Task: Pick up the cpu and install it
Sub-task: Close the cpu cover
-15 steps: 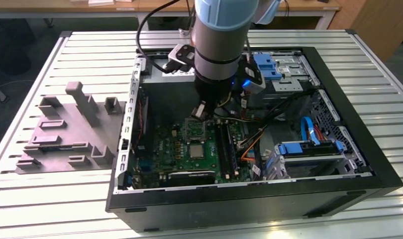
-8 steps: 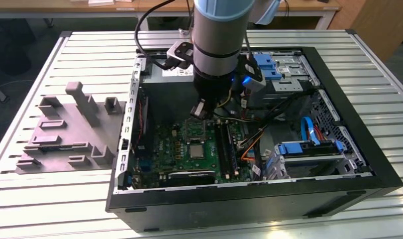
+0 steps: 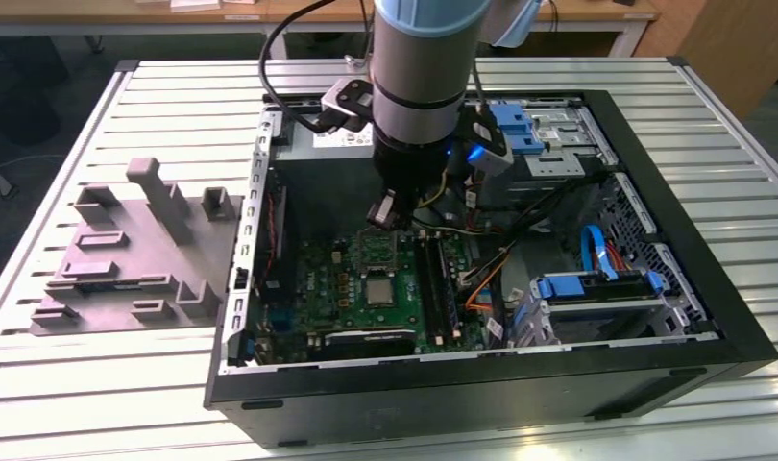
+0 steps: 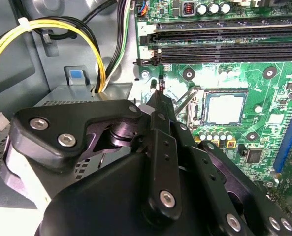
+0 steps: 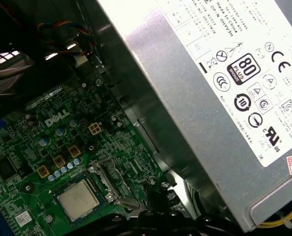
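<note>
– Closest to the wrist camera was the gripper [image 4: 158, 96] itself, black fingers pinched together to a point with nothing between them, hanging just over the board beside the socket.

– And the cpu [image 4: 225, 108]?

– Already lying flat in its socket on the green motherboard [image 4: 264, 152], silvery top up, with the socket frame [image 5: 106, 182] swung open beside it. In the first wrist view it sat close to the grey power supply [image 5: 200, 93].

– So what worried you?

– The fingertips were near the retention lever and those yellow cables [image 4: 47, 29]. I reckoned a careless descent could nudge the chip askew, bend pins, or snag wire. Farther off, the grey moulded tray [image 3: 133, 259] sat outside the case [image 3: 492, 384], on the slatted table [image 3: 56, 384].
</note>
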`<action>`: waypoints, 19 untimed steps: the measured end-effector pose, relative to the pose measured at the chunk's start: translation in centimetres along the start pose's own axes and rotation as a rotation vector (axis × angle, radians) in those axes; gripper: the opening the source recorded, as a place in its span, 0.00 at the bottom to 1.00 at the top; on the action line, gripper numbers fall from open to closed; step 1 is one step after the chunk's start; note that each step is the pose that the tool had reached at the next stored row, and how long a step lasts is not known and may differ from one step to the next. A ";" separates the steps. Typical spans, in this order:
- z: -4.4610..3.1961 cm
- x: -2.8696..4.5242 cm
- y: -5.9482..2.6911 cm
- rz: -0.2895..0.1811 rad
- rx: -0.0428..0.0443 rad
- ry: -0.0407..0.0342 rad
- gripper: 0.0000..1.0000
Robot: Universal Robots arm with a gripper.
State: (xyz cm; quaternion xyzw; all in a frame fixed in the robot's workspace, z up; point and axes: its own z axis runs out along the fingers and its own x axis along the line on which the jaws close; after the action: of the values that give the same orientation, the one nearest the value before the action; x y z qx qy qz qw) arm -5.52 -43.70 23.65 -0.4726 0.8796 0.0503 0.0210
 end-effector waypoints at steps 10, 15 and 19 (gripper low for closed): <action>-0.05 0.00 0.01 -0.005 -0.0026 0.0021 0.11; -0.37 -0.03 0.03 -0.017 -0.0079 0.0056 0.11; -0.40 -0.03 0.03 -0.048 -0.0128 0.0104 0.11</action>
State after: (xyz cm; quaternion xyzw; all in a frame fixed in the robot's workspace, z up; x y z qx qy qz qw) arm -5.53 -43.70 24.05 -0.4940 0.8677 0.0530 0.0146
